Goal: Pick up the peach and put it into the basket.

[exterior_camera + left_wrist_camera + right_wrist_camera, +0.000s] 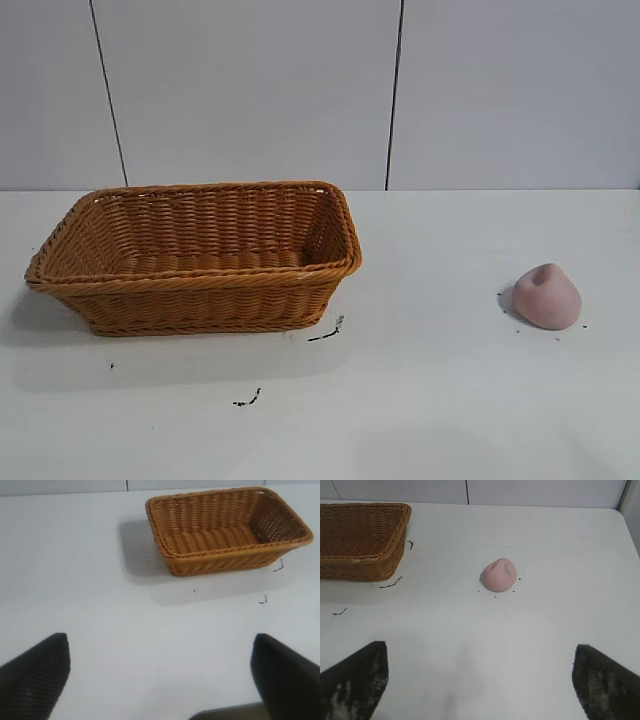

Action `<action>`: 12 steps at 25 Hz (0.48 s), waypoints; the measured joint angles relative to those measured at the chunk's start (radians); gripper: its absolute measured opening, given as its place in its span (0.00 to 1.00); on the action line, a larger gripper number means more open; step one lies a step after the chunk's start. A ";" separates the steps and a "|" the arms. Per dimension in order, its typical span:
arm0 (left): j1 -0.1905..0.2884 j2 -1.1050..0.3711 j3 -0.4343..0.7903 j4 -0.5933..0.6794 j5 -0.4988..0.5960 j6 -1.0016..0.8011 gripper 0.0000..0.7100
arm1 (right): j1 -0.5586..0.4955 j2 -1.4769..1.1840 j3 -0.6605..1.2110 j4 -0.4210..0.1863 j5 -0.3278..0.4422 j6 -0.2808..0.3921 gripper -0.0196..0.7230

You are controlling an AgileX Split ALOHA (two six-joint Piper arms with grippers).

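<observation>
The pale pink peach (pixel 547 296) lies on the white table at the right, apart from the basket; it also shows in the right wrist view (pixel 499 575). The orange-brown wicker basket (pixel 195 285) stands at the left, empty; it also shows in the left wrist view (pixel 225 559) and the right wrist view (pixel 357 562). Neither arm shows in the exterior view. My right gripper (pixel 480 672) is open and empty, above the table, with the peach some way ahead of it. My left gripper (pixel 161 670) is open and empty, above bare table, well short of the basket.
Small black marks (pixel 326 333) lie on the white table (pixel 420 400) in front of the basket and around the peach. A pale panelled wall stands behind the table. The table's far right edge shows in the right wrist view (pixel 627 527).
</observation>
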 joint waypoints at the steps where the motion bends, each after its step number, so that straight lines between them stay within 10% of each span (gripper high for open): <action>1: 0.000 0.000 0.000 0.000 0.000 0.000 0.98 | 0.000 0.000 0.000 0.000 0.000 0.000 0.96; 12: 0.000 0.000 0.000 0.000 0.000 0.000 0.98 | 0.000 0.002 -0.009 0.000 -0.026 -0.009 0.96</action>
